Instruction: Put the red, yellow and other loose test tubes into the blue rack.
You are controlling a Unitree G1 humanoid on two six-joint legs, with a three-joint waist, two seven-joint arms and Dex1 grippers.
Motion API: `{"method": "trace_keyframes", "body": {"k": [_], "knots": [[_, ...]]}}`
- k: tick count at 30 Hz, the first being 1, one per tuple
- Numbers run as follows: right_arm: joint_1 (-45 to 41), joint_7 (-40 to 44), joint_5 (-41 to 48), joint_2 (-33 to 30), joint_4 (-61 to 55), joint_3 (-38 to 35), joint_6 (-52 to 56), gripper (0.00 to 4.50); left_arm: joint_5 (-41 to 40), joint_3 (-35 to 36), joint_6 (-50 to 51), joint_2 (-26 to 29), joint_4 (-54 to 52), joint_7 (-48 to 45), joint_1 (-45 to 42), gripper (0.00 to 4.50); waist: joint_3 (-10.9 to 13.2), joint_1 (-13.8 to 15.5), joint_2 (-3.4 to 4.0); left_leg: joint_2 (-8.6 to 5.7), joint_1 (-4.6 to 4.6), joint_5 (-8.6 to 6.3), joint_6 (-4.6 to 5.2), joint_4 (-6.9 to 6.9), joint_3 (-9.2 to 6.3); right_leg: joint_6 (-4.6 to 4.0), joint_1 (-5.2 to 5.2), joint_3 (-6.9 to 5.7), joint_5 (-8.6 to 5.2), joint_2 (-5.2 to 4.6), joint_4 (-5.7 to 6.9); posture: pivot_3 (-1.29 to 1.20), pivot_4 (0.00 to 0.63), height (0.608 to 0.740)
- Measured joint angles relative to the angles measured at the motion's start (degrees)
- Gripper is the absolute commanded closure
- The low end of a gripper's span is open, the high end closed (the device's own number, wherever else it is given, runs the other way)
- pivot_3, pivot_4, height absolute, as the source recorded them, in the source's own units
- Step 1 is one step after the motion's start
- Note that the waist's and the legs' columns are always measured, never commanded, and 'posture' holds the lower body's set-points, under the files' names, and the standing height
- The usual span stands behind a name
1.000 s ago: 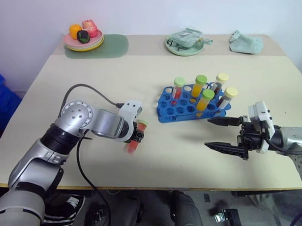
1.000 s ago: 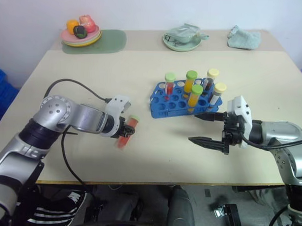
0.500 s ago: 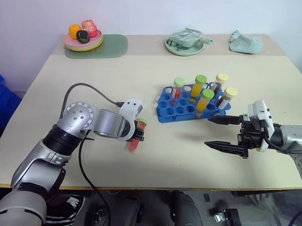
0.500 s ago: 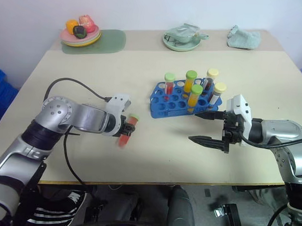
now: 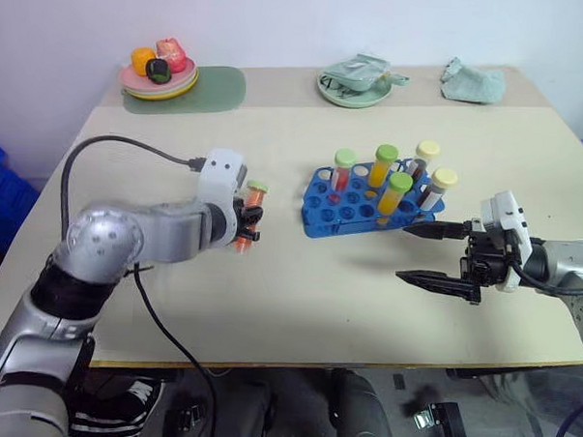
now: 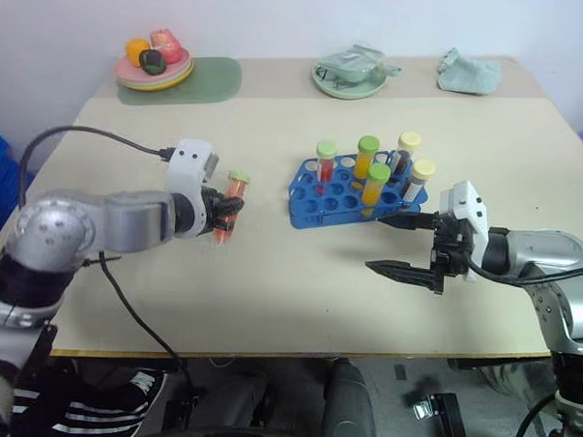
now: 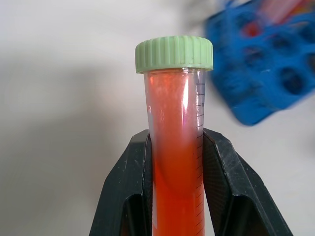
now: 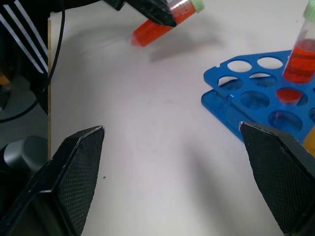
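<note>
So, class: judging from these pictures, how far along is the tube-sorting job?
Done: five capped tubes already stand upright in the blue rack. In hand: the left end effector is shut on a red tube with a light-green cap, held above the table beside the rack. Left: seating that tube in a free hole. The right end effector hangs open.

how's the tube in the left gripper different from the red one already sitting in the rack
The held tube is clamped between the left gripper fingers, above the table and beside the blue rack; the racked red tube stands in a rack hole, touched by no gripper. The held tube leans; the racked red tube stands nearly upright. The held tube's liquid looks orange-red, the racked red tube's a deeper red. Both are clear tubes with light-green screw caps.
</note>
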Motion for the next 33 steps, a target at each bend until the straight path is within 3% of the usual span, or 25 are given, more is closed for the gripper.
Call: {"method": "trace_keyframes", "body": {"k": [3,5,7,11,16,23,33], "knots": [[-0.34,-0.25,0.31,-0.01,0.12,-0.53,0.12,0.0,16.68,-0.15,-9.69,4.19,-5.29,-16.61,4.96,3.71,-0.01,-0.03,0.01,0.02,0.01,0.0,0.0,-0.04,0.07,-0.01,0.0,0.01,0.0,0.0,-0.05,0.0,0.15,0.74],[-0.38,-0.72,0.38,0.0,0.13,-0.74,0.17,0.0,26.73,-0.14,-18.89,3.63,-5.22,-24.84,8.91,3.71,-0.01,0.05,0.03,0.02,0.0,0.0,0.01,-0.05,0.06,-0.02,0.03,0.0,0.01,0.0,-0.09,0.0,0.15,0.74],[-0.27,-1.35,0.43,0.0,0.11,-1.42,0.21,0.0,37.02,-0.58,-30.84,0.35,-2.28,-33.28,12.99,3.71,-0.01,0.18,0.02,0.02,-0.01,0.0,0.02,-0.03,0.05,-0.05,0.05,-0.01,0.03,0.0,-0.13,0.0,0.15,0.74],[0.69,-2.6,1.41,0.01,-0.31,-3.57,0.86,0.0,48.24,-0.47,-45.96,-8.44,7.1,-42.32,14.53,3.71,-0.01,0.44,0.0,0.04,-0.02,0.0,0.04,0.01,0.03,-0.07,0.09,-0.03,0.06,-0.01,-0.19,0.0,0.15,0.74],[1.96,-4.81,1.6,0.16,-0.73,-4.99,1.15,0.0,51.81,1.23,-59.2,-19.6,20.56,-54.34,10.08,3.71,-0.01,0.53,-0.01,0.04,-0.02,-0.01,0.06,0.04,0.06,-0.07,0.09,-0.06,0.1,-0.03,-0.19,0.0,0.15,0.74],[1.46,-6.93,2.22,0.28,-1.28,-5.04,1.82,0.0,57.35,1.06,-66.99,-27.75,30.34,-64.7,5.63,3.71,-0.01,0.07,-0.01,0.06,-0.02,-0.01,0.06,0.04,0.07,-0.06,0.09,-0.07,0.11,-0.03,-0.19,0.0,0.15,0.74],[0.83,-8.78,2.82,0.32,-2.67,-4.99,2.94,0.0,67.71,0.49,-81.18,-39.7,50.66,-67.62,-3.87,3.71,0.0,0.13,-0.04,0.05,-0.03,-0.01,0.08,0.05,0.07,0.0,0.1,-0.08,0.14,-0.02,-0.25,0.0,0.15,0.74]]}}
